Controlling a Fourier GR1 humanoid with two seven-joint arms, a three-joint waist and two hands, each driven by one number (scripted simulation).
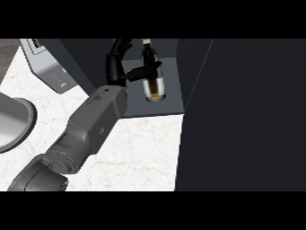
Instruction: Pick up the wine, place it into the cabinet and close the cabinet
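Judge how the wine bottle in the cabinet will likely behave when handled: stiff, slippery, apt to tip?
The bottle looks rigid, so it should keep its shape when gripped by the left hand. Tall and narrow, it may tip if nudged in the cabinet. Its smooth round body could probably slip or roll.

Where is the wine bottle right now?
In the head view, upper centre: the wine bottle is inside the open cabinet, released, with the left hand still close on its left side.

Pale counter (145, 148) evenly lit, cabinet (172, 105) dark, small glint on wine (155, 85)
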